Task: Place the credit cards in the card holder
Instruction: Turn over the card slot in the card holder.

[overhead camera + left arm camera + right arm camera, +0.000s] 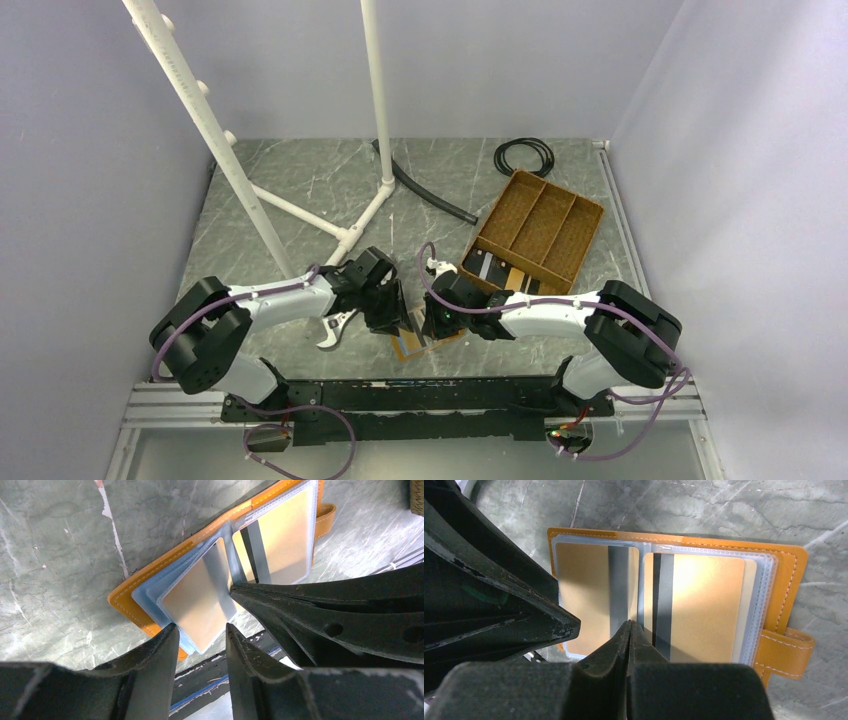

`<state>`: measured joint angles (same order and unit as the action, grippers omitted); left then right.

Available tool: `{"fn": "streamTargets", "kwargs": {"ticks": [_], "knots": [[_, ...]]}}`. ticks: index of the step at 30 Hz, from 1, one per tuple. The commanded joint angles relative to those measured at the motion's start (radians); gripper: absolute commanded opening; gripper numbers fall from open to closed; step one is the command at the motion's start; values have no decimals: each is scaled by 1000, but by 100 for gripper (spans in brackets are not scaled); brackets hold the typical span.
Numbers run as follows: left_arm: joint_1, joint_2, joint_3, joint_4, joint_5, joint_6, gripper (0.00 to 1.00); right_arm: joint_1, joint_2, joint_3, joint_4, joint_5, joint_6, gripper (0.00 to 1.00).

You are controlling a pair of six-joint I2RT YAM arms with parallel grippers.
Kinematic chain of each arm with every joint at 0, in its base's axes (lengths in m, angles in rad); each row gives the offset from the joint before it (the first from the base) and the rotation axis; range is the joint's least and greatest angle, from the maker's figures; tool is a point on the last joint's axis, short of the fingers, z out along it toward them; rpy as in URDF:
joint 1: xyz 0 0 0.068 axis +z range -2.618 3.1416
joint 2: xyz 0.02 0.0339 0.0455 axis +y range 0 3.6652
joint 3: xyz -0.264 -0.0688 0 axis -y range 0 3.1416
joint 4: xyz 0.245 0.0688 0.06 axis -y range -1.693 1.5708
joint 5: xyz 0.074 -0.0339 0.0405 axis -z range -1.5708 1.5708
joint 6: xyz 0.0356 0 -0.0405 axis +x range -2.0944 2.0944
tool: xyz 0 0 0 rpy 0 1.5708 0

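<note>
The card holder (791, 565) looks like smooth orange-tan leather with pale stitching along its edge. Its sleeves (760, 605) are clear, glossy plastic, and the cards (704, 600) inside them show a soft golden sheen crossed by a dull grey stripe. The table (60, 555) has a smooth, marble-patterned top with a faint shine. The left gripper (200, 630) and right gripper (630, 630) are matt black plastic, scuffed pale along the edges. The tray (560, 192) looks rough and woven.
</note>
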<state>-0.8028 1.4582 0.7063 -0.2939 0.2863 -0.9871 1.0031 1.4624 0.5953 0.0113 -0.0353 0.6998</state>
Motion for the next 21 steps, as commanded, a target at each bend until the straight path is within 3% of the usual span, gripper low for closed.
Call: {"fn": "streamTargets", "kwargs": {"ticks": [1, 12, 21], "knots": [[-5, -30, 62, 23, -6, 13, 43, 2, 21, -25, -15, -9, -3, 0], [-16, -44, 90, 44, 30, 10, 43, 1, 11, -28, -16, -30, 12, 0], [-20, 41, 139, 97, 56, 21, 41, -66, -28, -118, 155, -180, 109, 4]]}}
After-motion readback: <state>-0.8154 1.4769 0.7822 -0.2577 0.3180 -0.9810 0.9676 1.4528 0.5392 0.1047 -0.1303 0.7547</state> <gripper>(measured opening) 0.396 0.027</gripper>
